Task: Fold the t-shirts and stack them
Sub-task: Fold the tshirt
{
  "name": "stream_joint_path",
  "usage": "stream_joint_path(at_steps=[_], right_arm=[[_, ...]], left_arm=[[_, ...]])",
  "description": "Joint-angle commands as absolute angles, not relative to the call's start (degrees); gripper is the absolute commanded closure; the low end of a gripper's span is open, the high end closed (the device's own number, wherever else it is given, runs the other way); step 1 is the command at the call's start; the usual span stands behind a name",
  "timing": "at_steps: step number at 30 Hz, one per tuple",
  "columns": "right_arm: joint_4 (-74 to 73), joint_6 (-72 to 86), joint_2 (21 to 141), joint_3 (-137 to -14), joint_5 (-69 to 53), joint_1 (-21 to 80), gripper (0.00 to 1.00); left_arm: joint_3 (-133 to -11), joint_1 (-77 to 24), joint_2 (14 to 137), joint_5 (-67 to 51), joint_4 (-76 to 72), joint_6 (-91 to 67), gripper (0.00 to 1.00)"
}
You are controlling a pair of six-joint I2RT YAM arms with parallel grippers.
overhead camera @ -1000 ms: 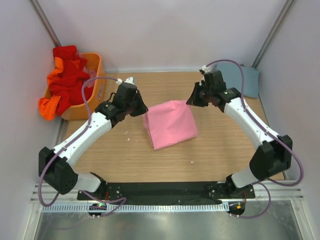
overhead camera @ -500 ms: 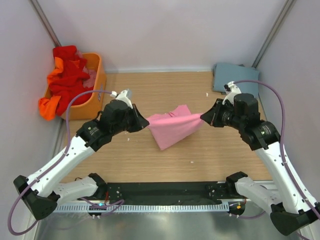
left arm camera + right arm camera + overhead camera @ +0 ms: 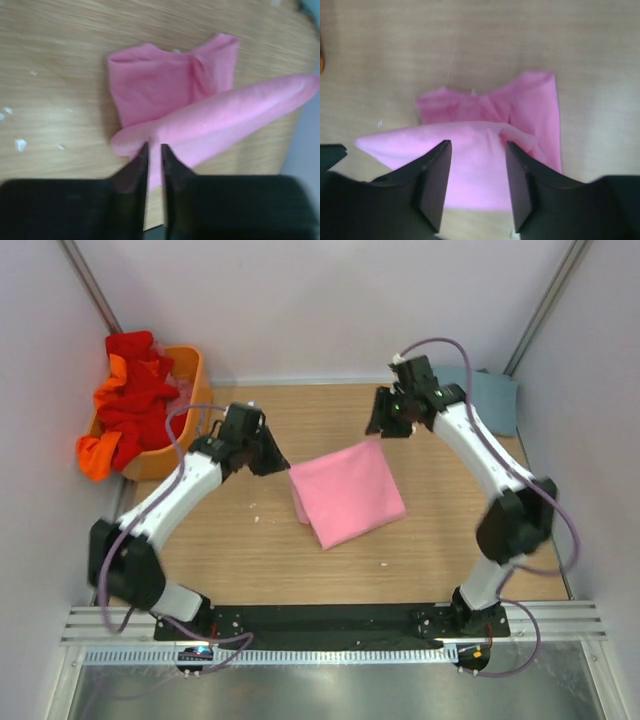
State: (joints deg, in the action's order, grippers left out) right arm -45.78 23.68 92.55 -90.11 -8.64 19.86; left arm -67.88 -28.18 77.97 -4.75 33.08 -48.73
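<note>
Left end effector (image 3: 280, 467) opens above corner of folded pink t-shirt (image 3: 352, 492) on worktop (image 3: 300, 565); right end effector (image 3: 376, 430), jaws apart, hovers above opposite corner.

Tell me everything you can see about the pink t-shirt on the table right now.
The pink t-shirt is plain, soft light-pink cloth, folded into a rough square and lying at an angle near the middle of the wooden table. A raised fold runs along its far edge, where the left gripper opens above it. The right gripper hangs open over its far corner; contact there is unclear.
</note>
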Motion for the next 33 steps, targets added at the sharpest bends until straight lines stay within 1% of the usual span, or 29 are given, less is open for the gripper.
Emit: stream_joint_path(at_steps=[1,2,3,4,5,6,7,8,10,11,13,14,15,16,17,18,20,21,22,24,25,27,28,30,31,33], right_arm=[[-47.2,21.5,113.0,-105.7,-6.5,18.3,0.42],[-52.0,21.3,117.6,-118.2,-6.2,18.1,0.22],[-54.0,20.9,121.5,-124.5,-6.1,18.0,0.17],[-55.9,20.7,128.3,-130.3,-6.0,18.0,0.14],[-58.9,20.9,130.2,-139.6,-5.8,18.0,0.12],[-60.0,20.9,131.7,-142.8,-5.6,18.0,0.12],[-60.3,20.9,131.7,-144.0,-5.6,17.9,0.12],[-58.2,21.1,128.7,-140.2,-5.4,18.0,0.12],[-53.1,21.4,123.1,-130.8,-4.7,17.9,0.12],[-46.9,21.6,116.0,-119.9,-4.5,18.0,0.12],[-41.5,22.5,108.9,-109.3,-4.4,18.1,0.12],[-37.3,22.8,103.1,-100.1,-4.9,18.0,0.12],[-35.1,23.7,100.1,-95.7,-6.1,18.0,0.12],[-31.2,24.0,97.5,-87.8,-8.4,18.0,0.13],[-29.5,24.0,93.3,-84.2,-9.9,18.0,0.13],[-27.4,24.2,91.9,-78.4,-11.1,18.0,0.13],[-25.7,23.9,89.7,-73.6,-14.0,18.0,0.2],[-24.2,23.7,88.5,-71.4,-15.4,17.9,0.25],[-21.9,23.5,88.4,-68.2,-17.2,18.0,0.36],[-20.9,23.3,89.3,-67.1,-20.6,18.0,0.42],[-20.3,23.1,89.7,-66.7,-21.5,18.1,0.45],[-19.6,22.6,90.6,-66.4,-22.8,18.0,0.45],[-18.5,22.4,91.3,-65.5,-22.6,18.0,0.49],[-17.8,22.7,92.5,-64.3,-22.3,18.0,0.51],[-16.9,23.0,93.2,-62.3,-22.2,18.0,0.53],[-15.3,25.1,93.3,-59.3,-21.7,18.1,0.54]], left_arm=[[-77.1,-15.9,94.2,-15.7,30.6,-43.3,0.77],[-82.3,-14.3,104.7,-17.6,35.8,-42.5,0.52],[-93.1,-13.3,109.7,-18.2,40.6,-41.3,0.41],[-96.8,-12.9,112.6,-18.5,45.3,-40.2,0.36],[-98.9,-13.0,113.7,-18.1,45.7,-39.4,0.33],[-98.7,-13.2,112.7,-17.9,45.1,-39.7,0.32],[-97.7,-13.5,111.1,-17.8,42.3,-40.0,0.3],[-95.7,-14.0,107.3,-16.4,41.3,-39.9,0.28],[-94.5,-15.2,104.1,-13.5,40.6,-39.3,0.27],[-94.0,-15.6,102.8,-11.3,41.0,-38.9,0.28],[-91.3,-17.4,98.4,-9.3,41.2,-38.8,0.3],[-89.0,-18.3,97.0,-7.3,40.9,-38.5,0.32],[-87.8,-20.6,94.1,-6.2,40.6,-38.4,0.33],[-86.4,-21.9,93.0,-5.2,39.5,-38.3,0.34],[-83.9,-23.1,91.9,-4.8,38.7,-38.1,0.34],[-82.6,-25.2,91.0,-5.1,36.9,-38.3,0.34],[-79.1,-26.7,91.0,-5.9,34.8,-38.6,0.34],[-78.3,-27.8,91.2,-5.2,34.2,-39.0,0.35],[-77.7,-28.2,92.3,-5.0,33.4,-39.1,0.35],[-76.5,-28.9,93.5,-5.0,32.6,-39.5,0.37],[-76.2,-29.3,94.4,-6.0,31.2,-39.5,0.37],[-76.2,-30.8,95.4,-6.1,29.7,-38.9,0.37],[-76.5,-31.2,96.1,-6.1,29.1,-37.6,0.37],[-78.4,-32.6,99.2,-6.2,29.0,-36.4,0.37],[-79.0,-32.9,100.4,-6.8,29.0,-35.7,0.37],[-80.8,-33.3,104.1,-6.5,29.1,-34.3,0.37]])
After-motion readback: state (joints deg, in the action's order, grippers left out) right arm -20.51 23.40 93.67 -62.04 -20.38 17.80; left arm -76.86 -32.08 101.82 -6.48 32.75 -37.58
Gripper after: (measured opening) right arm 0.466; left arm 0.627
